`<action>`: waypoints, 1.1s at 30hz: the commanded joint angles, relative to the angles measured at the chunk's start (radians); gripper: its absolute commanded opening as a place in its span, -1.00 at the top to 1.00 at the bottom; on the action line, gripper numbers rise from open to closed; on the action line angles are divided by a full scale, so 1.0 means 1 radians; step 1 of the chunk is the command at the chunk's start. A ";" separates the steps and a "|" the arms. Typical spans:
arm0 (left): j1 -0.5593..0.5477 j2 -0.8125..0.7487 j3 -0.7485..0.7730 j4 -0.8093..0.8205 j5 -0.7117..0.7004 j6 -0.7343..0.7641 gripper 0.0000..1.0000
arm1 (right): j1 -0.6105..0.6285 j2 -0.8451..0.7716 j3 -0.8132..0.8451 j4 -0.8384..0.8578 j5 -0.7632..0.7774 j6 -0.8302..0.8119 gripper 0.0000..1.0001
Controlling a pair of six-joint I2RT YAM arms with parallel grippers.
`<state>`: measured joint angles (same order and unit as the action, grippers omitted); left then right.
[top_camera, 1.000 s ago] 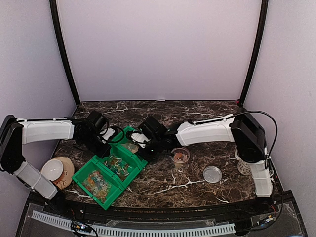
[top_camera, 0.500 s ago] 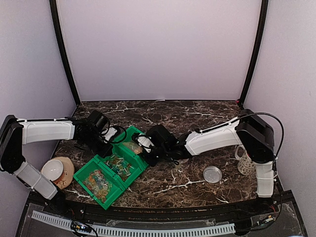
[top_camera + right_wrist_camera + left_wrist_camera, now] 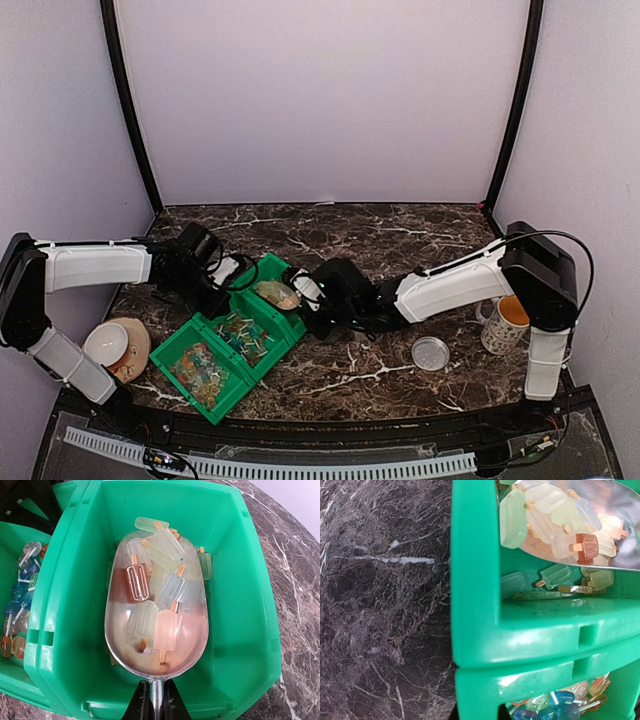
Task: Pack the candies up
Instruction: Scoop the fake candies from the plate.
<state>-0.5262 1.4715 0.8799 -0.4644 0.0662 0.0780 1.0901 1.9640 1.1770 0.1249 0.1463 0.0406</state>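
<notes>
Our right claw (image 3: 156, 706) is pinched tight on the thin handle of a metal scoop (image 3: 192, 645), with one finger on either side. The scoop's bowl sits inside a green bin (image 3: 240, 630) and is heaped with candies (image 3: 150, 580), little ice-lolly shapes in pale green, brown, pink and clear. A few more lie on the bin floor beside the bowl.

This bin is the far one of three set in a slanting row that runs from the near left part of the bench (image 3: 400, 230) toward its middle. The next bin (image 3: 15, 677) holds round lollipop sweets in blue, orange and clear. The nearest bin (image 3: 228, 395) holds a mixed-colour heap.

Our left claw (image 3: 224, 279) is closed on the far left side of the row. Its own camera shows the bin wall up close, pinched between its fingertips.

A mug (image 3: 503, 322) stands near the right edge. A clear round lid (image 3: 431, 352) lies between it and the bins. A white bowl (image 3: 106, 342) rests on a wooden plate (image 3: 133, 358) by the near left corner.
</notes>
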 commanded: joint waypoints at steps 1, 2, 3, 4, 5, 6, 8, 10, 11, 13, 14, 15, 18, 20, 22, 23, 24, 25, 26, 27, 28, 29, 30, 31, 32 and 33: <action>0.009 -0.037 0.028 0.104 0.067 -0.035 1.00 | -0.004 -0.037 -0.072 0.010 0.043 0.019 1.00; 0.009 -0.037 0.027 0.104 0.067 -0.035 1.00 | -0.005 -0.040 -0.079 0.014 0.044 0.019 1.00; 0.010 -0.037 0.027 0.104 0.068 -0.036 1.00 | -0.004 -0.042 -0.082 0.018 0.050 0.020 1.00; 0.011 -0.037 0.028 0.104 0.067 -0.037 1.00 | -0.005 -0.047 -0.086 0.023 0.053 0.023 1.00; 0.012 -0.037 0.028 0.104 0.066 -0.037 1.00 | -0.006 -0.052 -0.093 0.031 0.056 0.024 1.00; 0.011 -0.036 0.028 0.104 0.065 -0.036 1.00 | -0.006 -0.059 -0.099 0.041 0.063 0.025 1.00; 0.012 -0.035 0.028 0.103 0.061 -0.035 1.00 | -0.006 -0.076 -0.116 0.060 0.071 0.027 1.00; 0.014 -0.035 0.027 0.100 0.056 -0.036 1.00 | -0.007 -0.096 -0.135 0.081 0.082 0.027 1.00; 0.014 -0.036 0.028 0.101 0.054 -0.038 1.00 | -0.007 -0.109 -0.154 0.095 0.086 0.026 1.00; 0.018 -0.039 0.028 0.102 0.052 -0.040 1.00 | -0.007 -0.136 -0.185 0.131 0.095 0.024 1.00; 0.019 -0.041 0.028 0.102 0.051 -0.041 1.00 | -0.007 -0.148 -0.201 0.151 0.098 0.023 1.00; 0.020 -0.043 0.028 0.102 0.050 -0.041 1.00 | -0.007 -0.161 -0.220 0.171 0.100 0.022 1.00; 0.023 -0.045 0.028 0.102 0.051 -0.043 1.00 | -0.008 -0.198 -0.275 0.243 0.102 0.021 1.00; 0.022 -0.045 0.028 0.102 0.052 -0.043 1.00 | -0.009 -0.211 -0.301 0.288 0.100 0.021 1.00; 0.023 -0.045 0.030 0.102 0.051 -0.044 1.00 | -0.009 -0.215 -0.313 0.316 0.106 0.022 1.00; 0.024 -0.044 0.029 0.101 0.049 -0.044 1.00 | -0.008 -0.217 -0.319 0.326 0.112 0.023 1.00; 0.024 -0.045 0.028 0.101 0.049 -0.043 1.00 | -0.009 -0.220 -0.325 0.341 0.115 0.022 1.00; 0.023 -0.046 0.028 0.101 0.048 -0.044 1.00 | -0.007 -0.225 -0.335 0.356 0.117 0.020 1.00; 0.024 -0.046 0.027 0.100 0.046 -0.043 1.00 | -0.008 -0.234 -0.345 0.373 0.121 0.018 1.00; 0.023 -0.046 0.027 0.099 0.043 -0.043 1.00 | -0.008 -0.247 -0.364 0.400 0.125 0.013 1.00; 0.022 -0.046 0.027 0.099 0.039 -0.043 1.00 | -0.007 -0.260 -0.375 0.412 0.131 0.010 1.00; 0.023 -0.045 0.029 0.097 0.035 -0.043 1.00 | -0.007 -0.277 -0.390 0.432 0.140 0.004 1.00; 0.024 -0.044 0.031 0.094 0.030 -0.043 1.00 | -0.007 -0.295 -0.414 0.457 0.155 0.001 1.00; 0.023 -0.043 0.033 0.092 0.027 -0.043 1.00 | -0.007 -0.319 -0.435 0.475 0.168 -0.005 1.00; 0.024 -0.043 0.033 0.090 0.024 -0.043 1.00 | -0.007 -0.347 -0.454 0.493 0.180 -0.011 1.00; 0.024 -0.044 0.034 0.090 0.024 -0.044 1.00 | -0.007 -0.360 -0.469 0.497 0.197 -0.019 1.00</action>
<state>-0.5060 1.4715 0.8799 -0.4274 0.0792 0.0601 1.0851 1.6981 0.7559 0.4786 0.2745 0.0498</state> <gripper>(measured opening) 0.094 0.082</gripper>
